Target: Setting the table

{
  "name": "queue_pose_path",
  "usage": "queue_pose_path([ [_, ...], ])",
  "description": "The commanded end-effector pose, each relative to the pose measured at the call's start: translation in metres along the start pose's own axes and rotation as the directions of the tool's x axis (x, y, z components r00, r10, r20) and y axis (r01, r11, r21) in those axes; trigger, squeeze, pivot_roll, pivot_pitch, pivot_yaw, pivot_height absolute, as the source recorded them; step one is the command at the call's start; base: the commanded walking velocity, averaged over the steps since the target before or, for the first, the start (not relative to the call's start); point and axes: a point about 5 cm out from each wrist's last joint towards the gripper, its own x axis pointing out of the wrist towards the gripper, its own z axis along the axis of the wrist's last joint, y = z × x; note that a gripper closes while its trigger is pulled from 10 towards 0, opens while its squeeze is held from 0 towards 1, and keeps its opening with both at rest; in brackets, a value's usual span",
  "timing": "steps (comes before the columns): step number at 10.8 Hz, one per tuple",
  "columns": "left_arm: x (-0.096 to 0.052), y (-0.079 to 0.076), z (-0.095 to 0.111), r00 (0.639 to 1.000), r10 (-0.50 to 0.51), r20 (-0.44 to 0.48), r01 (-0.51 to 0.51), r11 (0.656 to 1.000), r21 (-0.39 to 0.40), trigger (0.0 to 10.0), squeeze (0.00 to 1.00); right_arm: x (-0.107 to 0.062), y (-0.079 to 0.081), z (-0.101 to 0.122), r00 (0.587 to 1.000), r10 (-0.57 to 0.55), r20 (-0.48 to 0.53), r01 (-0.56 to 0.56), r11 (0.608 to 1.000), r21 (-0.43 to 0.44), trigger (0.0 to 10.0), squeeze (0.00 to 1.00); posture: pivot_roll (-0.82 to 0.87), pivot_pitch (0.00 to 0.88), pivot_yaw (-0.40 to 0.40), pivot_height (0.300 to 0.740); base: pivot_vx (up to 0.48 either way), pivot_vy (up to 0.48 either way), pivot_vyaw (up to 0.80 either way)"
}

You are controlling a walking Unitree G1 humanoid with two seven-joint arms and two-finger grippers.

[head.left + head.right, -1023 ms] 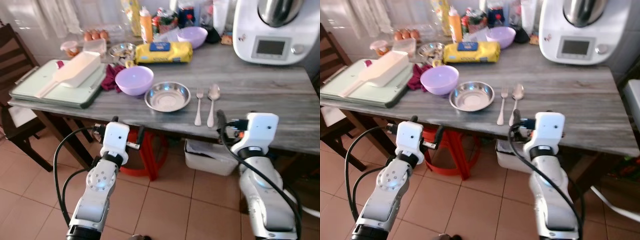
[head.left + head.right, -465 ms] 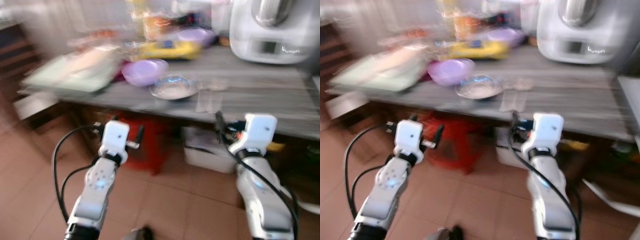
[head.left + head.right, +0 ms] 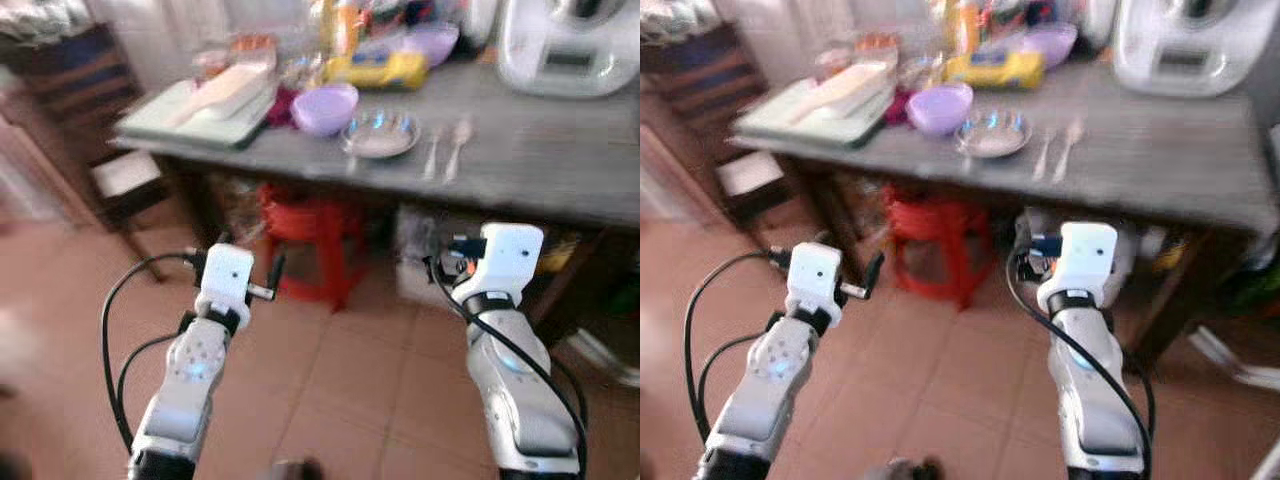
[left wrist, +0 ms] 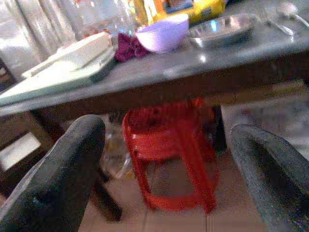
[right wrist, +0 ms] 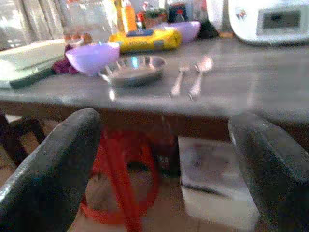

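Desk point(image 3: 560, 165): grey, wood-grained top on dark legs, well apart from both arms; it carries all the tableware.
Cutting board point(image 3: 175, 105): pale green, at the desk's left end, with a white scoop-like tray lying on it.
Red stool point(image 3: 310, 235): tucked under the desk, below the bowls.
Purple bowl point(image 3: 323, 107): plain lilac plastic, upright, just left of the steel dish and near the front edge.
Steel dish point(image 3: 380, 133): shallow, shiny, apparently empty, between the purple bowl and the cutlery.
Fork point(image 3: 432, 155): silver, lying lengthwise just right of the steel dish.
Spoon point(image 3: 455, 150): silver, lying just beside the fork, roughly parallel to it.
Left pincer point(image 4: 166, 159): released, black fingers spread wide with nothing between them, held low in front of the desk over the tiled floor.
Right pincer point(image 5: 166, 159): released as well, fingers wide apart and empty, pointed at the desk edge below the cutlery.
Progress: dish, fork and spoon look grouped like one place setting; whether more pieces remain to be laid cannot be judged, and neither arm is within reach of anything.
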Motion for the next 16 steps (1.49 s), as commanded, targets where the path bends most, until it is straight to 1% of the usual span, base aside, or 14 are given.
queue_pose_path([
  [1, 0.0, 0.002, 0.002, 1.0, -0.008, 0.008, 0.008, 1.0, 0.016, 10.0, 0.0, 0.001, -0.002, 0.002, 1.0, -0.018, 0.012, 0.018, 1.0, -0.001, 10.0, 0.0, -0.08, 0.065, 0.109, 0.74, -0.266, 0.0, 0.0],
  [3, 0.0, 0.001, 0.002, 1.0, -0.021, 0.017, 0.02, 1.0, 0.011, 10.0, 0.0, 0.002, -0.004, 0.0, 0.999, -0.036, -0.004, 0.036, 0.999, -0.015, 10.0, 0.0, -0.08, 0.065, 0.109, 0.74, 0.0, 0.0, 0.0],
  [4, -0.001, 0.0, 0.002, 0.999, -0.033, 0.03, 0.034, 0.999, -0.004, 10.0, 0.0, 0.002, -0.006, -0.002, 0.999, -0.047, -0.013, 0.047, 0.999, -0.011, 10.0, 0.0, -0.08, 0.065, 0.109, 0.74, 0.0, 0.0, 0.0],
  [5, -0.002, 0.002, 0.004, 0.998, -0.03, 0.053, 0.032, 0.998, -0.051, 10.0, 0.0, 0.002, -0.005, -0.002, 0.999, -0.044, -0.011, 0.043, 0.999, -0.024, 10.0, 0.0, -0.08, 0.065, 0.11, 0.74, 0.0, 0.0, 0.0],
  [6, -0.002, 0.003, 0.004, 0.998, -0.028, 0.058, 0.033, 0.996, -0.08, 10.0, 0.0, 0.002, -0.005, -0.004, 0.999, -0.045, -0.021, 0.044, 0.999, -0.007, 10.0, 0.0, -0.08, 0.063, 0.111, 0.74, 0.0, 0.0, 0.0],
  [7, -0.002, 0.003, 0.002, 0.999, -0.025, 0.037, 0.029, 0.994, -0.106, 10.0, 0.0, 0.002, -0.003, -0.004, 0.999, -0.041, -0.019, 0.041, 0.999, 0.001, 10.0, 0.0, -0.08, 0.065, 0.111, 0.74, 0.0, 0.0, 0.0],
  [8, -0.001, 0.001, 0.003, 0.998, -0.045, 0.036, 0.049, 0.992, -0.12, 10.0, 0.0, 0.001, -0.003, -0.004, 0.999, -0.042, -0.017, 0.042, 0.999, 0.005, 10.0, 0.0, -0.08, 0.065, 0.109, 0.74, 0.0, 0.0, 0.0],
  [10, 0.003, 0.0, 0.007, 0.997, -0.051, 0.055, 0.058, 0.989, -0.136, 10.0, 0.0, 0.002, -0.006, -0.004, 0.999, -0.049, -0.024, 0.049, 0.999, 0.014, 10.0, 0.0, -0.08, 0.069, 0.109, 0.74, 0.0, 0.0, 0.0],
  [13, 0.004, -0.007, 0.013, 0.992, -0.101, 0.079, 0.112, 0.983, -0.149, 10.0, 0.0, 0.001, -0.004, -0.004, 0.999, -0.047, -0.025, 0.048, 0.999, 0.011, 10.0, 0.0, -0.08, 0.071, 0.111, 0.74, 0.0, 0.0, -0.69],
  [14, 0.005, -0.008, 0.014, 0.991, -0.104, 0.082, 0.115, 0.981, -0.153, 10.0, 0.0, 0.001, -0.004, -0.003, 0.999, -0.041, -0.016, 0.04, 0.999, -0.007, 10.0, 0.0, -0.09, 0.071, 0.111, 0.74, 0.0, 0.0, -0.73],
  [16, 0.005, -0.009, 0.014, 0.99, -0.114, 0.081, 0.125, 0.98, -0.157, 10.0, 0.0, 0.0, -0.003, -0.002, 0.999, -0.037, -0.011, 0.037, 0.999, -0.006, 10.0, 0.0, -0.09, 0.07, 0.108, 0.74, 0.0, 0.0, 0.0],
])
